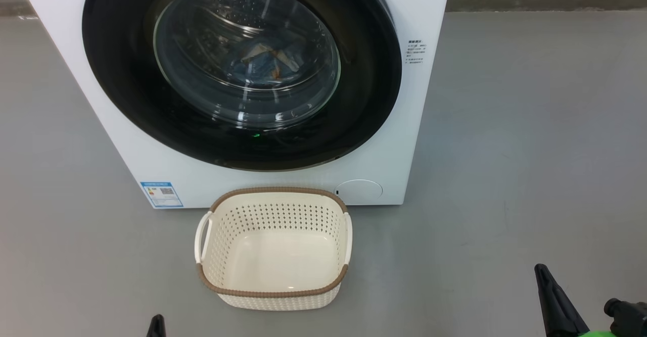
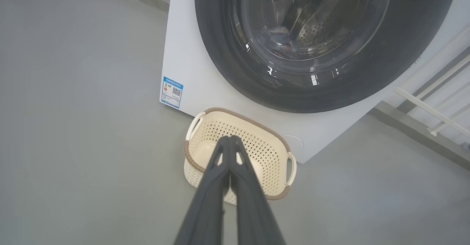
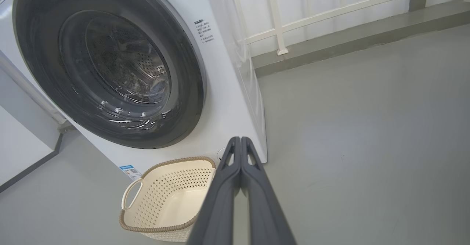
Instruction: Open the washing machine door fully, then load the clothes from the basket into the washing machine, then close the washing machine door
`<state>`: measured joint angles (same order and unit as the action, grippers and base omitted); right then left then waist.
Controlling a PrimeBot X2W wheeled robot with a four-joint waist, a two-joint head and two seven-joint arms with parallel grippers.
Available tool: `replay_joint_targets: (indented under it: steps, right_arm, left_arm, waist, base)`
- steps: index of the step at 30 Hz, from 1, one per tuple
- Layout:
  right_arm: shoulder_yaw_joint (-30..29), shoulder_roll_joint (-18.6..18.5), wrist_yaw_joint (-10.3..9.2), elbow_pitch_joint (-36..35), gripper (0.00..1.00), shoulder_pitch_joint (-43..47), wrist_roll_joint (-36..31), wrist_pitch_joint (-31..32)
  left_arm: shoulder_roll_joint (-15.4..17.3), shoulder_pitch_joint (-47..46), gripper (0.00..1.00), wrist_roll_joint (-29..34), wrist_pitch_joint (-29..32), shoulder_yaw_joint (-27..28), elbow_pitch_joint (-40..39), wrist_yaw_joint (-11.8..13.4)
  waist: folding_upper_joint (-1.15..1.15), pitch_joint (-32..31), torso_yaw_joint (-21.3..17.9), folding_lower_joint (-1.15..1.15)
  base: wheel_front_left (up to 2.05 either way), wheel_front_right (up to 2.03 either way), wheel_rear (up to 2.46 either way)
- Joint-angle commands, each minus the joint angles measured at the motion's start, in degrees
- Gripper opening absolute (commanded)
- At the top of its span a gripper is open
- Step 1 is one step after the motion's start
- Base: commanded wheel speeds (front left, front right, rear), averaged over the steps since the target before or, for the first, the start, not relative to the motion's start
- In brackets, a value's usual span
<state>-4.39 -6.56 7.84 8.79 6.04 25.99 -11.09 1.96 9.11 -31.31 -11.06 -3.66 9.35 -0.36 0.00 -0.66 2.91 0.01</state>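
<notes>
Left gripper (image 2: 229,139): fingers pressed together, nothing between them, low at the near left of the floor (image 1: 505,175). Right gripper (image 3: 240,139): fingers likewise together and empty, low at the near right. Basket (image 1: 273,293): stands upright on the floor between the two grippers and ahead of them, its long axis running left to right, a handle at each end, nothing inside; the left gripper is the nearer one. Its far rim sits just beside the lower front edge of the machine (image 1: 394,165); whether they touch cannot be told. Door (image 1: 237,104): flush against the machine's front, seemingly shut, lying ahead of and above both grippers, again closer to the left arm. Clothes (image 1: 268,61): blue fabric with an orange-brown patch, seen through the door glass, lying at the bottom of the drum. Label (image 1: 162,194): blue, at the machine's lower left front corner. Judgement: all three steps look done; no further reach seems called for, unless the door latch needs a check.
</notes>
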Motion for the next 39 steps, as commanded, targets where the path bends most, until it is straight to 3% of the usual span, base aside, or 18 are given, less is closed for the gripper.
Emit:
replay_joint_targets:
  steps: [1,39]
  right_arm:
    - [-0.22,-0.28,-0.07,-1.12,0.0,-2.3,2.03,0.47]
    - [-0.94,1.17,-0.17,1.2,0.0,-5.94,25.48,6.75]
  left_arm:
    - [0.71,-2.6,0.0,-1.64,0.22,0.88,-0.98,-0.48]
    - [1.06,-7.21,0.0,-23.61,6.26,3.91,1.08,-2.91]
  waist:
    - [0.0,0.01,-0.03,-0.01]
    - [0.0,0.31,-1.09,-0.01]
  base:
    - [0.0,0.0,0.0]
    - [0.0,0.0,0.0]
